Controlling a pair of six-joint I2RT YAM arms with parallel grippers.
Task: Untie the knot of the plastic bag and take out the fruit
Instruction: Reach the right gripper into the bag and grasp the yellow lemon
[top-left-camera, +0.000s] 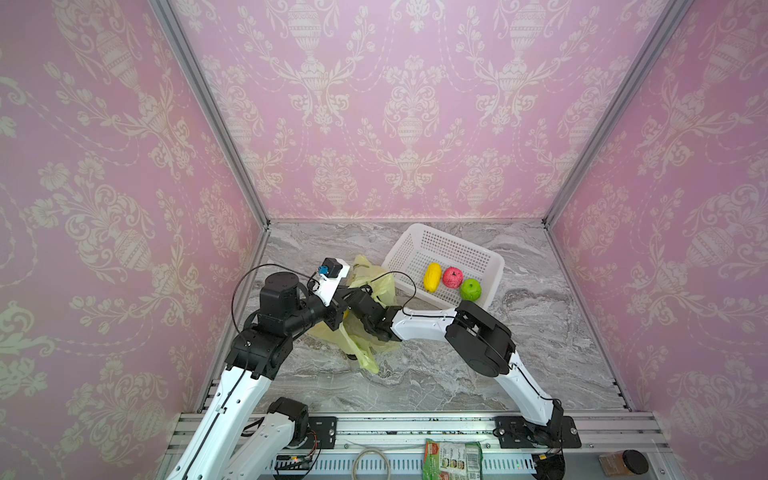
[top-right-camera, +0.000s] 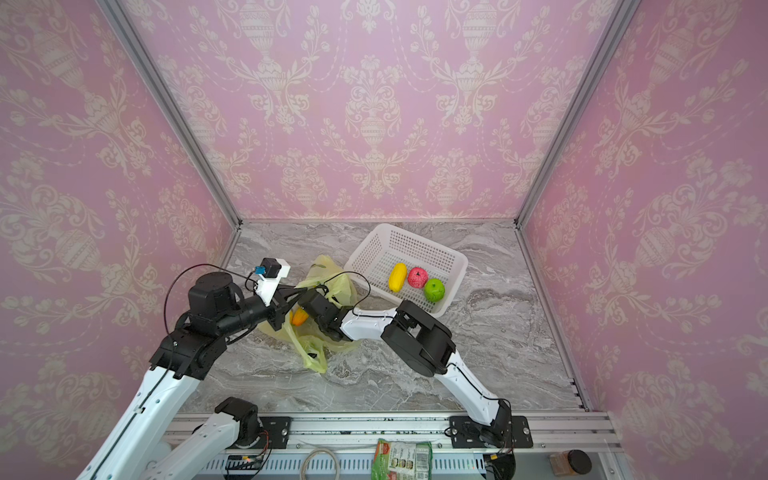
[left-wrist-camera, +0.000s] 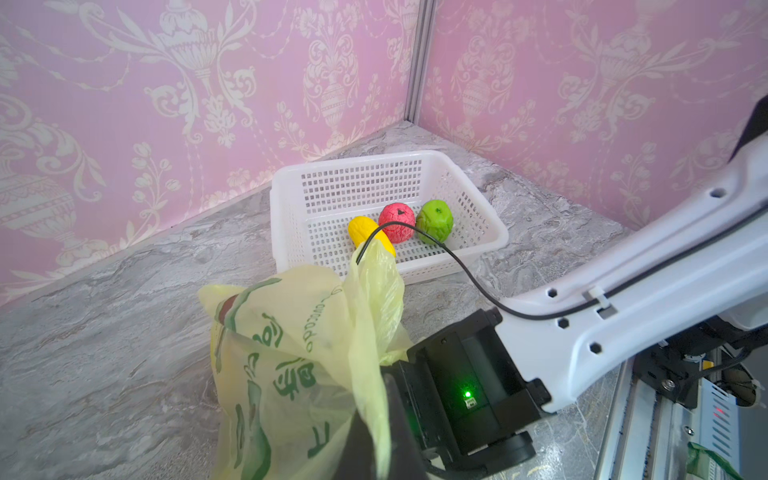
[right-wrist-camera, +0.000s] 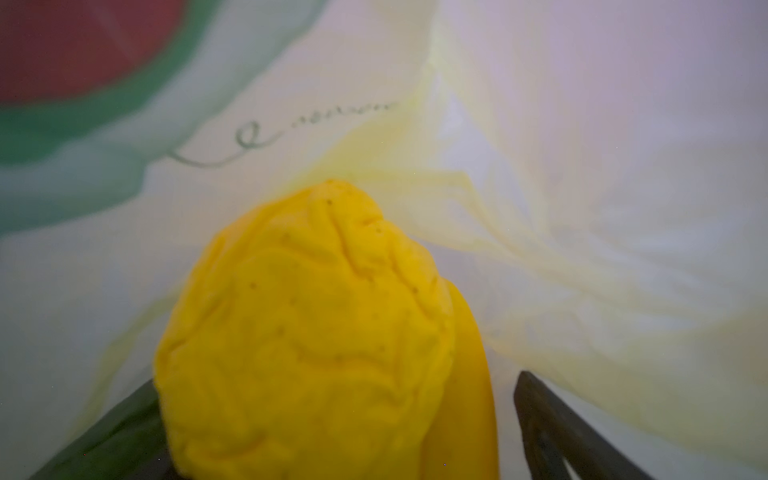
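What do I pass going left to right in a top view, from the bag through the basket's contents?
bag → yellow fruit → pink fruit → green apple

On the bench (top-left-camera: 540, 332) the plastic bag (top-left-camera: 380, 286) sits left of the basket (top-left-camera: 415, 241), near its front-left corner. Three of the fruit (top-left-camera: 452, 277) lie in a row inside the basket, toward its near side. Another piece (right-wrist-camera: 307, 332) lies inside the bag, seemingly between the spread fingers of the right tool (right-wrist-camera: 328, 415). A packet (top-left-camera: 452, 459) and a jar (top-left-camera: 623, 462) sit in front, off the bench, with the jar further right.
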